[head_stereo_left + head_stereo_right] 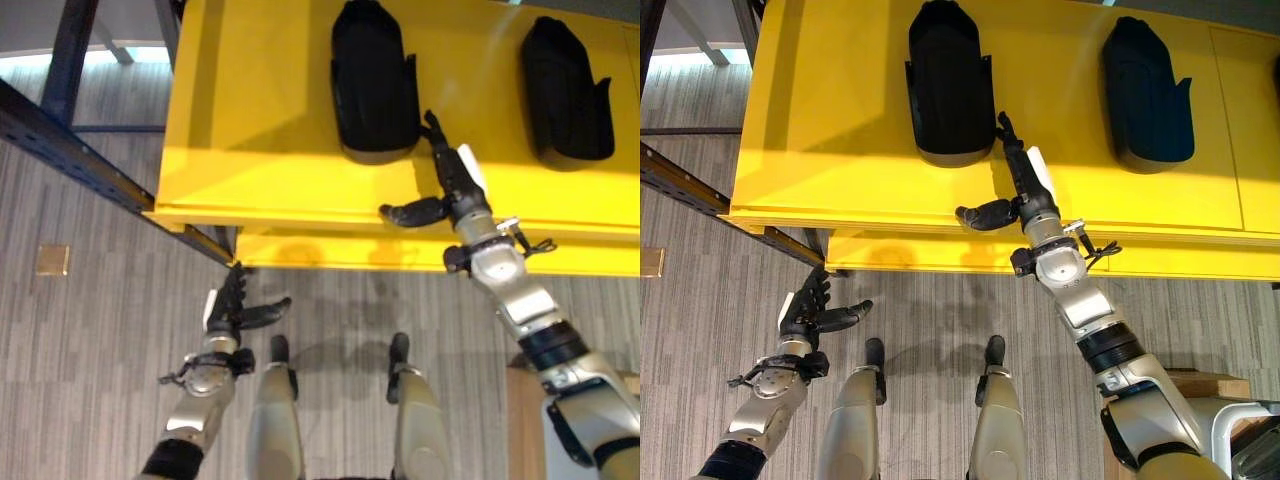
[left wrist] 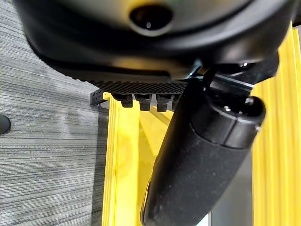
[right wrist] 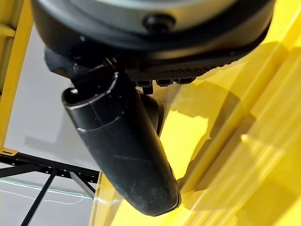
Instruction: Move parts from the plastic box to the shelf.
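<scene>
Left eye view: right robot hand [image 1: 452,190] open over shelf [image 1: 260,120] edge.

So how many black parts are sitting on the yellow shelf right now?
2. One black part lies toward the shelf's left, just beyond the right robot hand, whose fingers are open. The other black part lies toward the right. More may sit outside the view.
</scene>
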Controlling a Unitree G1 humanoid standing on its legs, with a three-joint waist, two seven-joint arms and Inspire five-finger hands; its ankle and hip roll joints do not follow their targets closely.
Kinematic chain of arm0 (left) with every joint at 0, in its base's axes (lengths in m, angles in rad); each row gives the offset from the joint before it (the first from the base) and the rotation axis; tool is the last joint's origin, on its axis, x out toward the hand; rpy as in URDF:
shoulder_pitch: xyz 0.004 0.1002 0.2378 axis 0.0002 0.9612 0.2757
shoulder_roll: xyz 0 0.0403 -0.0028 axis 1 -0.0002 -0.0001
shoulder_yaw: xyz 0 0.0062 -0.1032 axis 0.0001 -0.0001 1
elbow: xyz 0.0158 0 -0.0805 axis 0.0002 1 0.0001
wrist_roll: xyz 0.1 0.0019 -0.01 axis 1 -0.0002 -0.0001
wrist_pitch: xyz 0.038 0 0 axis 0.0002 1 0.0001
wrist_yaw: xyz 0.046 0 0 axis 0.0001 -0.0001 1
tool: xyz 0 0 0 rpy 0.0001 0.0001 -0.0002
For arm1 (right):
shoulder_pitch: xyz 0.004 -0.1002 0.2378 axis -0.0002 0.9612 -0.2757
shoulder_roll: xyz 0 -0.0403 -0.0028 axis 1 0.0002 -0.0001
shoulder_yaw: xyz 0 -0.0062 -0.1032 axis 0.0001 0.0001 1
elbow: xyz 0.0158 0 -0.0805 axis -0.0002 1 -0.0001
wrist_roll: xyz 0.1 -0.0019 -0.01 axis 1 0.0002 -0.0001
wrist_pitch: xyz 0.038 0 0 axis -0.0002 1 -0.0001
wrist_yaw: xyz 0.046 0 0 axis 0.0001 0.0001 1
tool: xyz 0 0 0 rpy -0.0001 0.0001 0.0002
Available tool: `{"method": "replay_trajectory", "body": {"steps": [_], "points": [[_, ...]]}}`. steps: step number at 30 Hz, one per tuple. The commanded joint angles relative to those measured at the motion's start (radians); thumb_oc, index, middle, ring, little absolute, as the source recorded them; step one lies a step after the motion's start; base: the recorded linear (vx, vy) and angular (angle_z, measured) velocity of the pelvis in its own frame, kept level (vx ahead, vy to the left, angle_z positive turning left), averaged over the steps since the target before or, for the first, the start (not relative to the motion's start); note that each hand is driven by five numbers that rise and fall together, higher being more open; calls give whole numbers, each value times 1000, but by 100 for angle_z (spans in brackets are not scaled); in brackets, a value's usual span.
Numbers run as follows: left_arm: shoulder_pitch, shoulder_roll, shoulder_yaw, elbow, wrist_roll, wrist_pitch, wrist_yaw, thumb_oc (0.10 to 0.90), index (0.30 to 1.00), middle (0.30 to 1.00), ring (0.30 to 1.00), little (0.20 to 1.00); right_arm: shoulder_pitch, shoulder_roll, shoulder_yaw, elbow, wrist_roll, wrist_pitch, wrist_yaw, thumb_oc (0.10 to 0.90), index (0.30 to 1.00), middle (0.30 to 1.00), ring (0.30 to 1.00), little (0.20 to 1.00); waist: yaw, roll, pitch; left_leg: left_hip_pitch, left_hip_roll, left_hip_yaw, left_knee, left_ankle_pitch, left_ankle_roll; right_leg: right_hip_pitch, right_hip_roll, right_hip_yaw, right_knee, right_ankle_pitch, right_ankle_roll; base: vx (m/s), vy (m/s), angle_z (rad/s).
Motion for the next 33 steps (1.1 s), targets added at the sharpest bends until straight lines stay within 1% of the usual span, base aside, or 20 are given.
{"method": "replay_trajectory", "body": {"steps": [1, 7, 11, 17, 18, 19, 20, 24, 29, 30, 33], "points": [[25, 29, 8, -79, -3, -73, 15, 900, 1000, 1000, 1000, 1000, 49, 59, 25, -72, 28, -44, 34, 900, 1000, 1000, 1000, 1000, 25, -36, -109, 29, 7, -23, -4, -15, 4, 0, -30, 14, 3, 46, 22, 0, 0, 0], [25, 30, 7, -78, 3, -67, 15, 900, 1000, 1000, 1000, 1000, 79, 51, -1, -101, 23, -46, 25, 900, 1000, 1000, 1000, 1000, 20, -38, -113, 37, 6, -23, -8, -14, 4, 5, -30, 14, 1, 47, 21, 0, 0, 0], [28, 34, 9, -89, 11, -67, 12, 900, 1000, 1000, 1000, 1000, 109, 30, -26, -155, -33, -47, 16, 900, 1000, 1000, 1000, 1000, 13, -39, -119, 46, 9, -21, -16, -12, 5, 14, -26, 15, -5, 49, 23, 0, 0, 0], [36, 39, 24, -100, 40, -62, 10, 900, 1000, 1000, 1000, 1000, 181, -4, -90, -285, -192, -55, -5, 900, 1000, 1000, 1000, 1000, -4, -43, -137, 70, 13, -22, -29, -12, 4, 37, -20, 18, -18, 48, 26, 0, -1, -1], [44, 44, 32, -120, 49, -63, 7, 900, 1000, 1000, 1000, 1000, 199, -21, -110, -333, -265, -62, -14, 900, 1000, 1000, 1000, 1000, -11, -43, -143, 79, 16, -22, -34, -12, 4, 43, -18, 17, -19, 47, 26, 0, 0, 0], [45, 44, 32, -121, 49, -63, 7, 900, 1000, 1000, 1000, 1000, 201, -21, -111, -336, -267, -61, -14, 900, 1000, 1000, 1000, 1000, -10, -43, -143, 80, 16, -22, -35, -12, 4, 44, -18, 17, -19, 47, 26, 0, 0, 0], [57, 59, 43, -168, 79, -75, 6, 900, 1000, 1000, 1000, 1000, 216, -49, -125, -395, -392, -74, -21, 900, 1000, 1000, 1000, 1000, -17, -40, -151, 96, 20, -20, -46, -10, 4, 56, -14, 18, -25, 48, 28, 0, 0, 0], [75, 68, 55, -214, 98, -81, -1, 900, 1000, 1000, 1000, 1000, 240, -57, -128, -457, -440, -88, 1, 900, 1000, 1000, 1000, 1000, -23, -39, -163, 113, 24, -18, -62, -5, 2, 70, -7, 19, -41, 51, 30, 2, -1, -1], [97, 84, 72, -274, 110, -95, -16, 900, 1000, 1000, 1000, 1000, 259, -89, -111, -530, -560, -107, 33, 900, 1000, 1000, 1000, 1000, -32, -31, -188, 146, 35, -10, -98, 8, 0, 94, 4, 20, -69, 57, 34, 7, -13, -11], [107, 88, 79, -303, 112, -97, -21, 900, 1000, 1000, 1000, 1000, 260, -98, -98, -548, -606, -107, 46, 900, 1000, 1000, 1000, 1000, -35, -30, -198, 162, 40, -5, -118, 14, -2, 106, 9, 23, -84, 61, 36, 22, -10, -13], [120, 93, 86, -324, 117, -101, -26, 900, 1000, 1000, 1000, 1000, 260, -109, -78, -555, -648, -112, 62, 900, 1000, 1000, 1000, 1000, -39, -29, -208, 177, 47, -1, -134, 20, -3, 115, 14, 24, -96, 64, 37, 13, -12, -6]]}}
